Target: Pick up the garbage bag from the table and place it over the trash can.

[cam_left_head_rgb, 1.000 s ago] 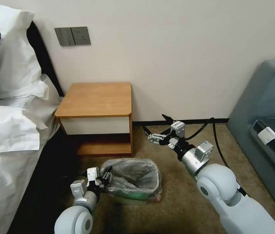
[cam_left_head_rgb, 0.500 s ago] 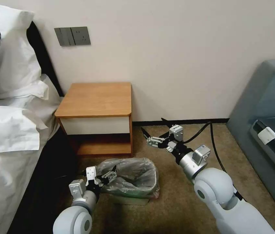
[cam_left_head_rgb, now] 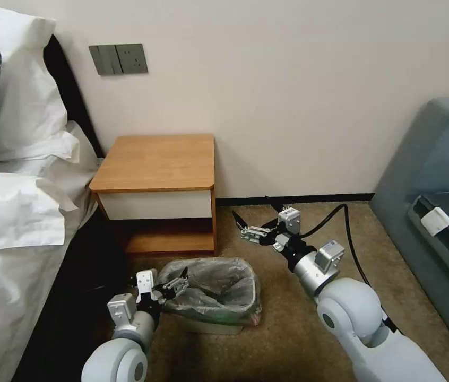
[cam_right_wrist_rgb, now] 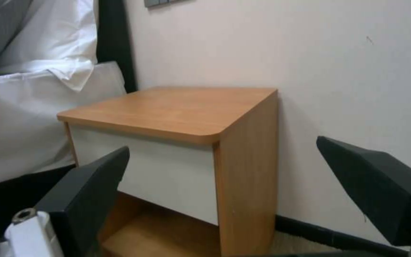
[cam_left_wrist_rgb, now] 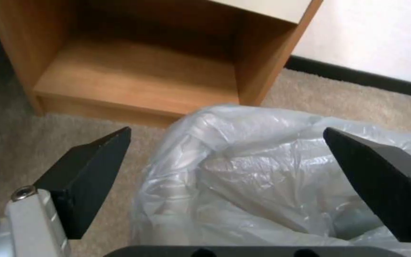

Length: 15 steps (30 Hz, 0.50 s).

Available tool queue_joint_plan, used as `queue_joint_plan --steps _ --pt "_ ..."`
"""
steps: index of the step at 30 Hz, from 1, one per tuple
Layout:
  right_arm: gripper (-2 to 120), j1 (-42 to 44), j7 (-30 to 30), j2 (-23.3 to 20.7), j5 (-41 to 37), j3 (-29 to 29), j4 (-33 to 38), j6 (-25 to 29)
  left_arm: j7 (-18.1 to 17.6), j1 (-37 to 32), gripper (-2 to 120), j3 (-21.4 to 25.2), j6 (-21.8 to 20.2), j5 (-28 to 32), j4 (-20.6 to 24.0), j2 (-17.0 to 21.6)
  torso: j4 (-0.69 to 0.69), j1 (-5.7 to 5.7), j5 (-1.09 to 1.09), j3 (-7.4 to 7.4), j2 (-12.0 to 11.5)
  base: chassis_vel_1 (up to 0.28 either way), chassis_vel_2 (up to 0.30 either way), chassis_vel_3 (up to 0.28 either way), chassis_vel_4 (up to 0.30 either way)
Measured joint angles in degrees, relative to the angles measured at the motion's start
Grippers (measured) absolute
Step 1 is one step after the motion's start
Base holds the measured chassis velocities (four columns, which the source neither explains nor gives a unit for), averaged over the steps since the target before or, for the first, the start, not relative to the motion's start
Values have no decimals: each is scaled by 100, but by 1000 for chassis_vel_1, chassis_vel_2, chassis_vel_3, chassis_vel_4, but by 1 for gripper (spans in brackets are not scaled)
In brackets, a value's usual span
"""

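My left hand (cam_left_head_rgb: 174, 287) hangs at the near left edge of the trash can (cam_left_head_rgb: 219, 321), fingers spread wide and holding nothing; through its wrist camera the crinkled plastic lies between and just beyond the two black fingertips (cam_left_wrist_rgb: 96, 157). My right hand (cam_left_head_rgb: 245, 225) floats well apart, up over the carpet beside the desk (cam_left_head_rgb: 158, 162), likewise spread and empty, pointed toward the desk's white drawer front.

The garbage bag (cam_left_head_rgb: 211, 286) is off the desk and draped over the can on the floor, its rim bunched around the can's lip with a pinkish edge low on the right. I judge it featherlight, limp and slippery, prone to slide off or tear if tugged. The place to pinch would be the gathered fold along the rim, never the thin wall sagging inside.
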<state>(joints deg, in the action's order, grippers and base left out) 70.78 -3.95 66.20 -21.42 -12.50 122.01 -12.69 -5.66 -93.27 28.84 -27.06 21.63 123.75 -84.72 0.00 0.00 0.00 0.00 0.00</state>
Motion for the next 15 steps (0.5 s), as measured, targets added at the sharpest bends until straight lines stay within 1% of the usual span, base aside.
queue_joint_plan --steps 1,2,5,6,9,10,11,12,13,15 --pt "100 19 -7 16 20 -2 -4 10 14 -15 100 -2 90 -142 11 2 0 0 0 0 0 0 0 0 0" --pt "100 19 -7 16 20 -2 -4 10 14 -15 100 -2 90 -142 11 2 0 0 0 0 0 0 0 0 0" --pt "100 144 -14 84 95 -26 -29 68 100 11 100 16 441 -399 -45 8 0 0 0 0 0 0 0 0 0" --pt "100 144 -14 84 95 -26 -29 68 100 11 100 16 441 -399 -45 8 0 0 0 0 0 0 0 0 0" --pt "100 379 10 210 247 -86 -54 169 181 74 100 66 836 -665 -185 33 0 0 0 0 0 0 0 0 0" --pt "100 379 10 210 247 -86 -54 169 181 74 100 66 836 -665 -185 33 0 0 0 0 0 0 0 0 0" --pt "100 473 70 273 315 -109 -71 230 226 110 100 98 1085 -806 -277 53 0 0 0 0 0 0 0 0 0" --pt "100 577 153 349 397 -137 -94 289 285 155 100 139 1451 -959 -419 78 0 0 0 0 0 0 0 0 0" --pt "100 577 153 349 397 -137 -94 289 285 155 100 139 1451 -959 -419 78 0 0 0 0 0 0 0 0 0" --pt "100 828 408 540 626 -190 -160 463 411 266 100 243 2165 -1179 -708 140 0 0 -1 1 0 0 0 0 0"
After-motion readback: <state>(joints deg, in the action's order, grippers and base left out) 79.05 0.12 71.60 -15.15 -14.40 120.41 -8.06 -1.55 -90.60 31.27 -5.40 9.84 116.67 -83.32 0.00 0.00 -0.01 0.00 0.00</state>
